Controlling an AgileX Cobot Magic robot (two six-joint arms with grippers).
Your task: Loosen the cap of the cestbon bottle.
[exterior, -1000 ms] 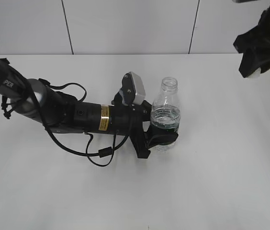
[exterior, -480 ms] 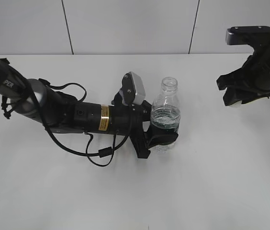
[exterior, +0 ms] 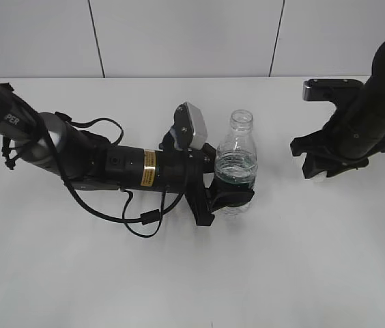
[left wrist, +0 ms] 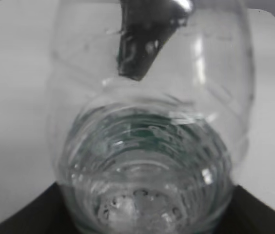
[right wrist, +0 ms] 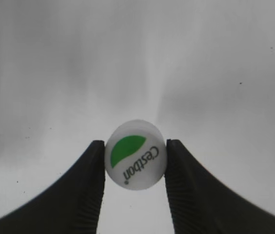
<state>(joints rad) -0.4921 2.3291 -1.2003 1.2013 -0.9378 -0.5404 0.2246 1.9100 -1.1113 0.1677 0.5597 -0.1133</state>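
Note:
The cestbon bottle [exterior: 237, 160] stands upright at the table's middle, clear, with a dark green label low down and its neck bare at the top. My left gripper [exterior: 228, 197] is shut on its lower body; the bottle [left wrist: 147, 146] fills the left wrist view. The white cap [right wrist: 135, 154], with a green patch and the word Cestbon, sits between the black fingers of my right gripper [right wrist: 135, 161], which is shut on it. That right gripper [exterior: 323, 171] hangs low over the table at the right, well apart from the bottle.
The left arm [exterior: 97, 160] lies across the white table [exterior: 192, 273] from the left edge, a loose black cable looping under it. A tiled wall [exterior: 179, 34] closes the back.
The right arm has come down and leftward from the upper right corner to just above the table. The left arm and the bottle have stayed put.

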